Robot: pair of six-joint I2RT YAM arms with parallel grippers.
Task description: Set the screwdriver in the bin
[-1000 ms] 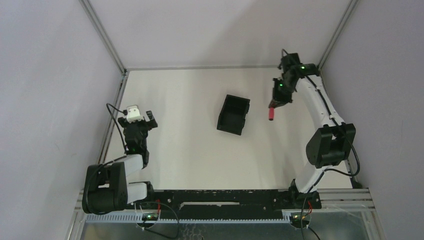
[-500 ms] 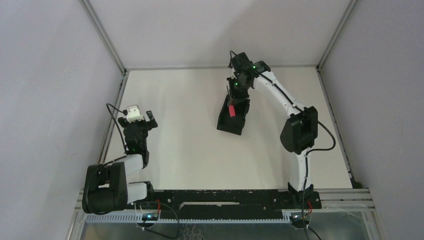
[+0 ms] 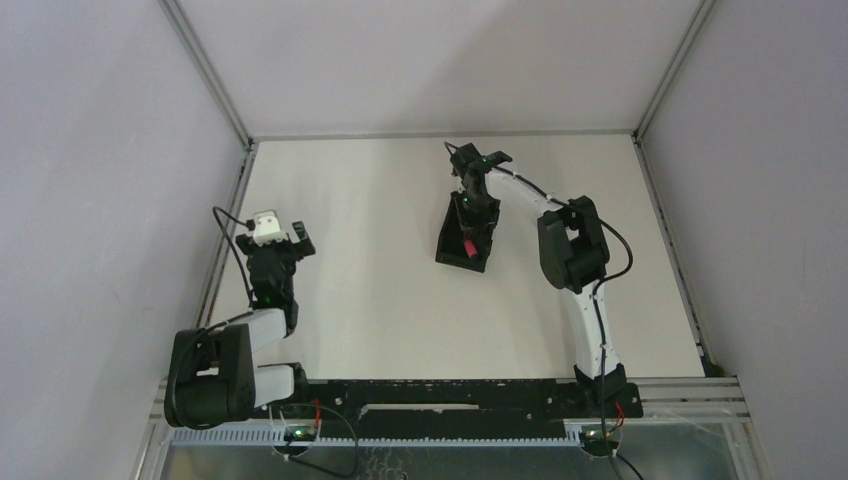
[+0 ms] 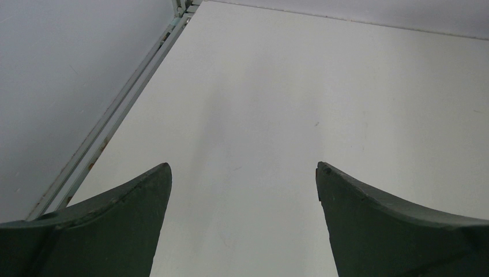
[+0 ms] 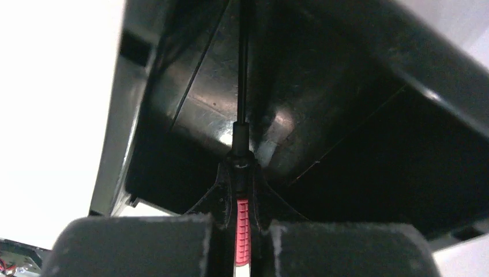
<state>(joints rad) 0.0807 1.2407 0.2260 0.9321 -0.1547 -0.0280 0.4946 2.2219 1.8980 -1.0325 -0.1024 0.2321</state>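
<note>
The black bin [image 3: 451, 237] sits near the middle of the table. My right gripper [image 3: 468, 229] hangs over its opening, shut on the screwdriver [image 3: 466, 245], whose red handle shows inside the bin's outline. In the right wrist view the red handle [image 5: 242, 231] is clamped between my fingers and the thin black shaft [image 5: 241, 63] points into the bin [image 5: 323, 115]. My left gripper [image 3: 288, 237] is open and empty at the table's left side, and in the left wrist view its fingers [image 4: 115, 231] stand wide apart over bare table.
Metal frame rails run along the table's left edge [image 3: 228, 230] and back edge [image 3: 440, 135]. The enclosure walls rise on all sides. The right arm's elbow [image 3: 565, 250] sits just right of the bin.
My right arm swung left from the table's right side, carrying the screwdriver over the bin, then lowered it into the opening. The left arm has not moved.
</note>
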